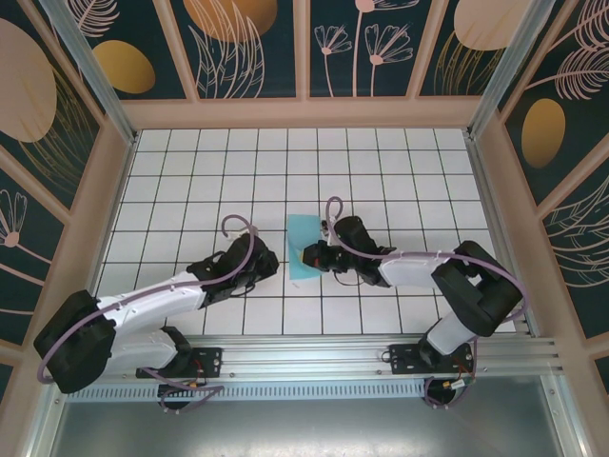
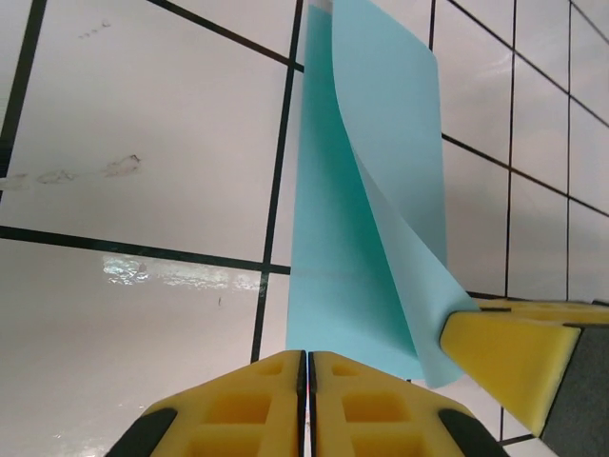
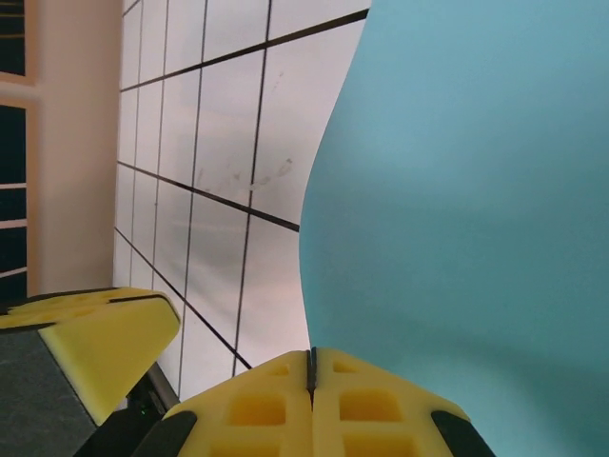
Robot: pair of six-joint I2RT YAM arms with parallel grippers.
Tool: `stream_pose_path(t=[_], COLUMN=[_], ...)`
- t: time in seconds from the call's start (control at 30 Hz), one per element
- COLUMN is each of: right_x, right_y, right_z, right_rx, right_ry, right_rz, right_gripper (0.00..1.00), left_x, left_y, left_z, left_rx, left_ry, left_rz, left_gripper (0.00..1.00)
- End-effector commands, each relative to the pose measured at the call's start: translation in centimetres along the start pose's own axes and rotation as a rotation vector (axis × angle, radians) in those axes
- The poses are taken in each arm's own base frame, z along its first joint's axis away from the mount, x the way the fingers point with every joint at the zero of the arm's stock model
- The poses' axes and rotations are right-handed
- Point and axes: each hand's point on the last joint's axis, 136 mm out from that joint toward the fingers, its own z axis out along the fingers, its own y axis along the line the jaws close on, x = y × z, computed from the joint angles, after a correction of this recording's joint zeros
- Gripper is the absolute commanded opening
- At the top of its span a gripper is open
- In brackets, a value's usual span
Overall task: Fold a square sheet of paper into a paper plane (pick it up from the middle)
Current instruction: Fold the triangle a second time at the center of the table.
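White grid-tiled table (image 1: 190, 171) ringed by dark floral wall panels (image 1: 247, 48).

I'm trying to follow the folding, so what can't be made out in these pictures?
- Top view: the paper's near part, under the right gripper.
- Top view: any creases, too small to tell.
- Right wrist view: the paper's right side, cut off by the picture's edge.
- Left wrist view: whether the left gripper pinches the paper, whose edge ends at its tips.

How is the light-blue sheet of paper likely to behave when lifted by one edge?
Probably floppy: the sheet of paper curls over itself in a smooth bend. Likely very light, being so thin. It may slide on the glossy tiled table.
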Motion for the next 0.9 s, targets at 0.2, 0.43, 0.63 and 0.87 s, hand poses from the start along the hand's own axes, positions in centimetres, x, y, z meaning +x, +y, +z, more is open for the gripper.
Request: stream_pose_path(t=[0.2,0.43,0.63,0.87], right_x=[-1.8,-0.8,1.7,2.5], right_y=[5.5,4.1,1.6,0.8], right_z=[-1.0,-0.3,1.1,1.7], right_rx=[-0.083,0.036,0.044,0.041], right_ry=[-0.229,-0.196,-0.105,-0.073], right_rz=[0.132,0.102,0.122,0.136], right_gripper=[0.0,0.0,0.0,0.0], left_x=[0.0,-0.4,0.3,1.4], left_y=[1.6,2.0,2.2,2.0], left_z=[-0.9,-1.4,-0.4,1.2], left_rx=[0.003,0.003,-0.002,0.006], left_ry=[-0.04,-0.071,-0.041,0.008], left_rz=[-0.098,-0.106,-0.108,-0.112], left_gripper=[0.14,0.14,0.13,0.12])
